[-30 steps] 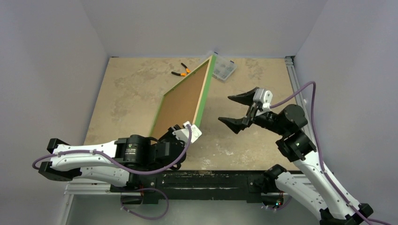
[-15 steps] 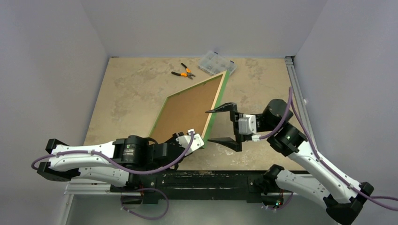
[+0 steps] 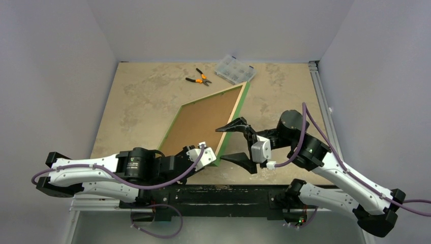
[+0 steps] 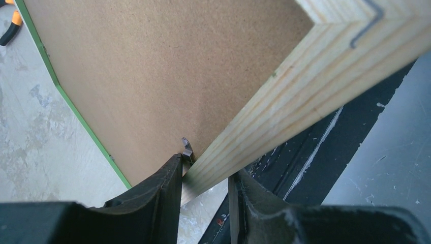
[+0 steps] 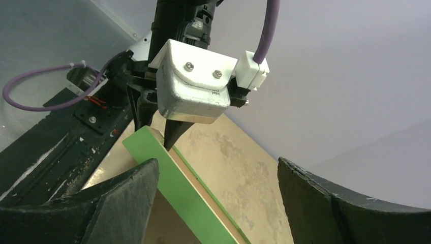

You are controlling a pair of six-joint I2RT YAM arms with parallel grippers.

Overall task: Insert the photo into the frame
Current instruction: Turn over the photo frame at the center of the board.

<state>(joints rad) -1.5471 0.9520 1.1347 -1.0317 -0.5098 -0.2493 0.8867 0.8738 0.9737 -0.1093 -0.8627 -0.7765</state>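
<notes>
The frame (image 3: 205, 118) is tilted up off the table, back side up, with green edges, a pale wood rail (image 4: 315, 66) and the brown fibreboard backing sheet (image 4: 152, 76) in it. My left gripper (image 3: 208, 153) is shut on the frame's near corner; in the left wrist view (image 4: 206, 173) its fingers pinch the wood rail beside a metal tab (image 4: 187, 148). My right gripper (image 3: 221, 144) is open, its fingers spread on either side of the frame's right edge just above the left gripper. The right wrist view (image 5: 216, 168) shows the green edge (image 5: 188, 198) by one finger. The photo is out of view.
Orange-handled pliers (image 3: 199, 78) and a clear compartment box (image 3: 234, 69) lie at the table's far side, beyond the frame's top corner. The black mounting rail (image 3: 223, 194) runs along the near edge. Grey walls close in the left, right and back.
The frame has tipped down and to the right, uncovering the clear box. My right gripper has swung left and come in around the frame's right edge near the left gripper.
</notes>
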